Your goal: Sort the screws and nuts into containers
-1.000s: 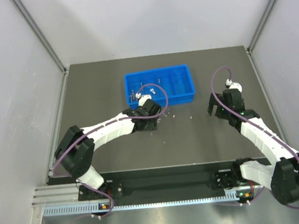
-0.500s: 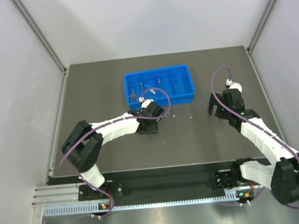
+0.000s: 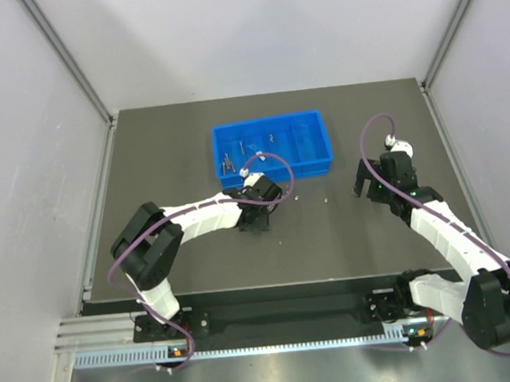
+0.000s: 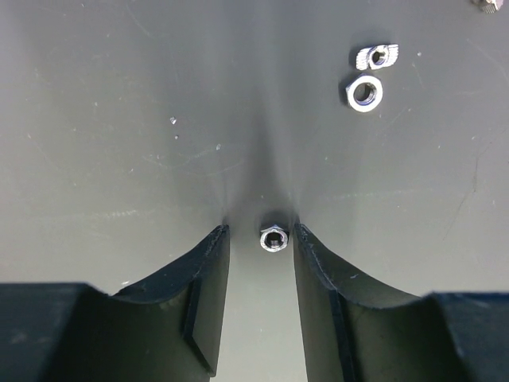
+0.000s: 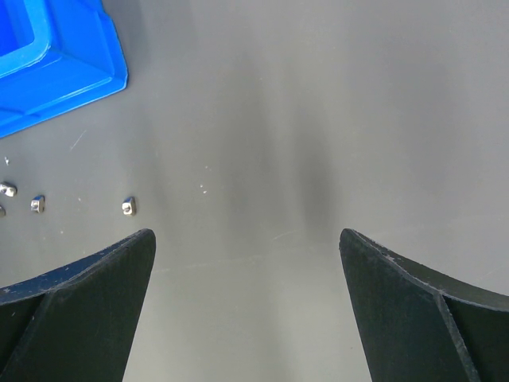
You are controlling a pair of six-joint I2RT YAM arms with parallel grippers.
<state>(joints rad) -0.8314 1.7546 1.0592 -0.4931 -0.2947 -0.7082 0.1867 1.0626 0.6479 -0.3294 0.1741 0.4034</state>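
The blue tray (image 3: 271,118) stands at the back middle of the table, with screws (image 3: 227,162) in its left compartment. My left gripper (image 3: 257,219) is low over the table just in front of the tray. In the left wrist view it (image 4: 261,231) is open, and a small hex nut (image 4: 273,238) lies on the table between the fingertips, nearer the right finger. Two more nuts (image 4: 364,92) lie ahead on the right. My right gripper (image 3: 363,187) is wide open and empty (image 5: 246,239) over bare table to the right of the tray.
The tray's corner (image 5: 56,56) shows in the right wrist view, with small loose nuts (image 5: 129,206) on the table below it. Loose pieces (image 3: 298,197) lie in front of the tray. Grey walls enclose the table on three sides.
My left gripper has moved a little toward the near edge and down onto the table, away from the tray's front. The right arm has not moved.
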